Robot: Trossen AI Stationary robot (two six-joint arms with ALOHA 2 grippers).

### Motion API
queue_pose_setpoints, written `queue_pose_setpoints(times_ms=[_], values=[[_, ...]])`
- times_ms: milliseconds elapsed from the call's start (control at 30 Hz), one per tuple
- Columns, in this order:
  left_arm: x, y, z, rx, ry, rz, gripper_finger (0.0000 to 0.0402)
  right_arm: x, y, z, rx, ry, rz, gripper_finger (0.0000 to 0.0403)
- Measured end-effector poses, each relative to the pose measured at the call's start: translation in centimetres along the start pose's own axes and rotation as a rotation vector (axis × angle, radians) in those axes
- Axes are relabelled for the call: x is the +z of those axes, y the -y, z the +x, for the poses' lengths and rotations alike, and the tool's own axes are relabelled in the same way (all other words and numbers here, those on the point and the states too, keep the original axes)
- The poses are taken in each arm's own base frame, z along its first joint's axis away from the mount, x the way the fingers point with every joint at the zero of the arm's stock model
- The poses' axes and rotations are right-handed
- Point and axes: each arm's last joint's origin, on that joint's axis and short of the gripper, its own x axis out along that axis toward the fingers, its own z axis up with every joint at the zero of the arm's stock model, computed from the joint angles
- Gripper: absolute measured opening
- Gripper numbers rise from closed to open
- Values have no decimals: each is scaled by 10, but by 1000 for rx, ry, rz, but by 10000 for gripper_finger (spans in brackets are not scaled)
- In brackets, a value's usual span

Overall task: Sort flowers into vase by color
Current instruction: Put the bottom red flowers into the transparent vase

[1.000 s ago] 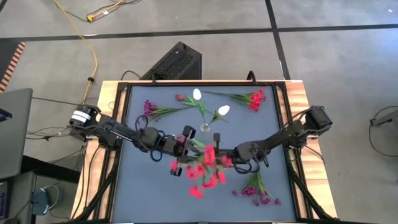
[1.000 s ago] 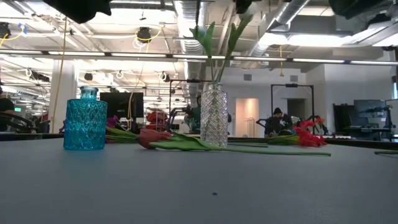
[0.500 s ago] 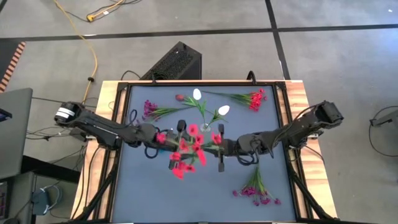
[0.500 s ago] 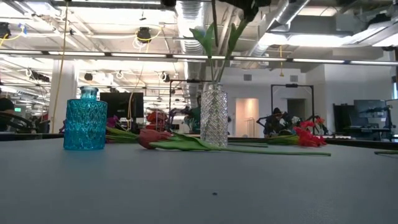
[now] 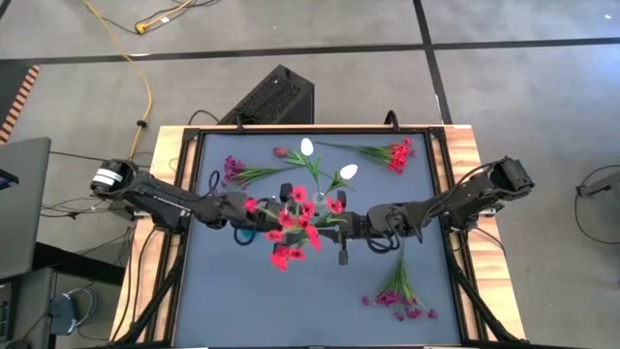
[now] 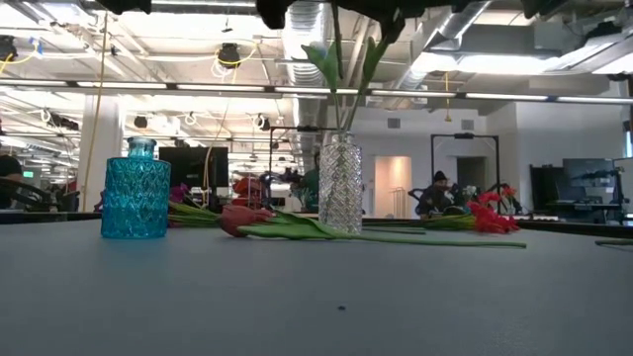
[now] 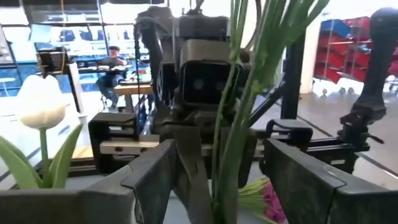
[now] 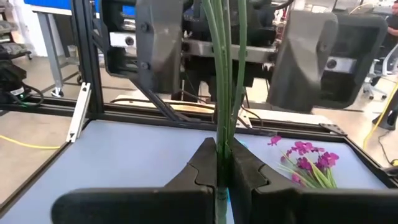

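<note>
Going left to right across the dark grey table top [image 5: 218, 281], the magenta-purple sprig [image 5: 235, 171] lies loose near the far-left corner, unsorted, and the turquoise cut-glass vase [image 6: 135, 195] stands empty in the low view. Next, the left gripper [image 5: 254, 217] hangs spread wide and released just left of the red blossom cluster [image 5: 294, 225], gripping nothing. That cluster's green stems [image 8: 225, 74] are pinched between the clenched fingers of the right gripper [image 5: 341, 225], held above the table close to the clear cut-glass vase [image 6: 340, 186], which carries the white tulip buds [image 5: 307, 147]. A pink-red tulip bud [image 6: 240, 218] lies flat at the vase's foot. Farther right, a second red sprig [image 5: 395, 154] rests near the far-right corner and another magenta-purple bunch [image 5: 401, 299] near the front. By my reading only white is sorted; the other stems remain. Open surface lies mainly front-left; the middle is crowded, both arms close around the clear vase, so tipping it is the risk.
</note>
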Motion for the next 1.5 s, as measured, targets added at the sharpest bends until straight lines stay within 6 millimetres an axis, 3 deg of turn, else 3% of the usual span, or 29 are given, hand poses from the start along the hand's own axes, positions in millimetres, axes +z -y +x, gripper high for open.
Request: queue_pose_setpoints(times_ms=[200, 533, 600, 833, 1000, 1267, 1500], values=[[-1, -4, 0, -2, -11, -33, 191, 0, 0, 0, -2, 0, 1, 39], [-1, -9, 1, -9, -12, -77, 28, -1, 1, 0, -6, -5, 1, 40], [-1, -9, 1, -7, -12, -75, 9, -1, 1, 0, -5, -6, 0, 55], [-1, -10, 1, 0, -11, -71, 1, -1, 2, -3, -43, -48, -8, 178], [2, -11, 0, 50, 3, -19, 0, 7, 9, -22, -44, -158, -23, 242], [-2, -41, -3, 233, 1, 43, 0, 9, 14, -60, -97, -375, 69, 254], [-20, -70, -14, 325, 57, 37, 0, 10, -10, -76, -215, -377, -6, 255]])
